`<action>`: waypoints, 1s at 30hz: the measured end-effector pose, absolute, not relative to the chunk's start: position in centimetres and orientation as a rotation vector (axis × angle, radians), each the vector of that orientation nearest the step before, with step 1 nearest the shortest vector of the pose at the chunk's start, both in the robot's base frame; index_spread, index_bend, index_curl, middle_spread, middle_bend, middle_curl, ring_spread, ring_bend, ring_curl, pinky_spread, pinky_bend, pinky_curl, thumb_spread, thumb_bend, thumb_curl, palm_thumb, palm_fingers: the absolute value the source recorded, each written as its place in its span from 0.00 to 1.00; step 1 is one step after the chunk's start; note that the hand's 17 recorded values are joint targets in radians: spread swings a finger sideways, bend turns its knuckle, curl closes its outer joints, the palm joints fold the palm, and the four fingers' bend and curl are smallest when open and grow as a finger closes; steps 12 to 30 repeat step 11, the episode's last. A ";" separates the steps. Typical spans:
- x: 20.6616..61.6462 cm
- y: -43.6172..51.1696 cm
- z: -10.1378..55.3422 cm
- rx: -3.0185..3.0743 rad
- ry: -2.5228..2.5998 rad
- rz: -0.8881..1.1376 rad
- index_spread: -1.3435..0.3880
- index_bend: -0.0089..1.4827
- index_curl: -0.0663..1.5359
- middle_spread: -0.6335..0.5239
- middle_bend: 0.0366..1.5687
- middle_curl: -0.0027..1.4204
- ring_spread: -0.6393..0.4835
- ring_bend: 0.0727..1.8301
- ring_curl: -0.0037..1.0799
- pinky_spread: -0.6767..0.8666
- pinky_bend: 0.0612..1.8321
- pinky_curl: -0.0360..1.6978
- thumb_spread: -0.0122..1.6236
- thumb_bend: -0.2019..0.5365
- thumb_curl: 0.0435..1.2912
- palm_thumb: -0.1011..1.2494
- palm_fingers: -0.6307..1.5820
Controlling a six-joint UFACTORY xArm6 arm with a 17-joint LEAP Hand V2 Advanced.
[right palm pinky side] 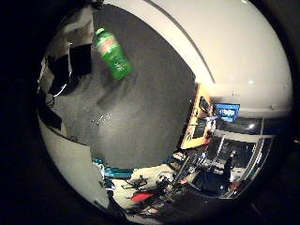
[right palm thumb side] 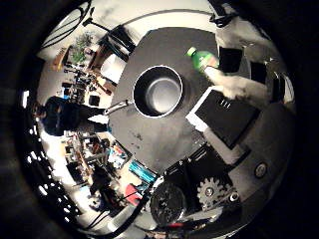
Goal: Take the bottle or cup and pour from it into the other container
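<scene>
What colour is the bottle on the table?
Green; the bottle shows best in the little finger side palm view.

You see only part of the green bottle [right palm thumb side: 202,59] in the thumb side view: a white finger [right palm thumb side: 234,84] of the hand [right palm thumb side: 239,99] covers its lower body, toward 4 o'clock from the cap. You cannot tell from here if the finger touches the bottle or only stands in front of it. In the little finger side view the label of the bottle is too blurred to read. The handle of the dark pot [right palm thumb side: 157,92], at 8 o'clock from its rim, is small and unclear. The far edge of the dark table [right palm pinky side: 140,108] lies inside the lens border.
</scene>
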State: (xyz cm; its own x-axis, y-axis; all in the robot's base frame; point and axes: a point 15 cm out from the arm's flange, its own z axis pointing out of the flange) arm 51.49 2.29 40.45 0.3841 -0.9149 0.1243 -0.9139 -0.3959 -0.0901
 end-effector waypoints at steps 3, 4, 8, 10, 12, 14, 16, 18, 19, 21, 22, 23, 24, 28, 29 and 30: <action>51.3 1.5 40.6 -2.606 1.707 -0.231 0.64 0.57 0.47 0.45 0.77 0.46 0.39 0.70 0.62 0.24 0.68 0.51 0.44 0.22 0.59 0.70 0.76; 51.2 1.0 40.9 -2.601 1.704 -0.229 0.63 0.51 0.47 0.44 0.74 0.45 0.39 0.69 0.61 0.23 0.68 0.49 0.46 0.22 0.57 0.69 0.73; 50.6 0.0 41.9 -2.572 1.699 -0.217 0.57 0.30 0.42 0.39 0.62 0.42 0.36 0.67 0.56 0.14 0.63 0.43 0.53 0.23 0.50 0.68 0.62; 50.1 -1.0 42.6 -2.521 1.715 -0.193 0.55 0.29 0.42 0.37 0.59 0.42 0.36 0.63 0.52 0.14 0.60 0.41 0.55 0.24 0.47 0.69 0.56; 49.7 -1.6 43.1 -2.496 1.720 -0.181 0.55 0.29 0.42 0.37 0.58 0.42 0.36 0.61 0.51 0.14 0.59 0.40 0.55 0.24 0.46 0.69 0.56; 49.7 -1.6 43.1 -2.496 1.720 -0.181 0.55 0.29 0.42 0.37 0.58 0.42 0.36 0.61 0.51 0.14 0.59 0.40 0.55 0.24 0.46 0.69 0.56; 49.7 -1.6 43.1 -2.496 1.720 -0.181 0.55 0.29 0.42 0.37 0.58 0.42 0.36 0.61 0.51 0.14 0.59 0.40 0.55 0.24 0.46 0.69 0.56; 49.7 -1.6 43.1 -2.496 1.720 -0.181 0.55 0.29 0.42 0.37 0.58 0.42 0.36 0.61 0.51 0.14 0.59 0.40 0.55 0.24 0.46 0.69 0.56; 49.7 -1.6 43.1 -2.496 1.720 -0.181 0.55 0.29 0.42 0.37 0.58 0.42 0.36 0.61 0.51 0.14 0.59 0.40 0.55 0.24 0.46 0.69 0.56; 49.7 -1.6 43.1 -2.496 1.720 -0.181 0.55 0.29 0.42 0.37 0.58 0.42 0.36 0.61 0.51 0.14 0.59 0.40 0.55 0.24 0.46 0.69 0.56; 49.7 -1.6 43.1 -2.496 1.720 -0.181 0.55 0.29 0.42 0.37 0.58 0.42 0.36 0.61 0.51 0.14 0.59 0.40 0.55 0.24 0.46 0.69 0.56; 49.7 -1.6 43.1 -2.496 1.720 -0.181 0.55 0.29 0.42 0.37 0.58 0.42 0.36 0.61 0.51 0.14 0.59 0.40 0.55 0.24 0.46 0.69 0.56; 49.7 -1.6 43.1 -2.496 1.720 -0.181 0.55 0.29 0.42 0.37 0.58 0.42 0.36 0.61 0.51 0.14 0.59 0.40 0.55 0.24 0.46 0.69 0.56; 49.7 -1.6 43.1 -2.496 1.720 -0.181 0.55 0.29 0.42 0.37 0.58 0.42 0.36 0.61 0.51 0.14 0.59 0.40 0.55 0.24 0.46 0.69 0.56; 49.7 -1.6 43.1 -2.496 1.720 -0.181 0.55 0.29 0.42 0.37 0.58 0.42 0.36 0.61 0.51 0.14 0.59 0.40 0.55 0.24 0.46 0.69 0.56; 49.7 -1.6 43.1 -2.496 1.720 -0.181 0.55 0.29 0.42 0.37 0.58 0.42 0.36 0.61 0.51 0.14 0.59 0.40 0.55 0.24 0.46 0.69 0.56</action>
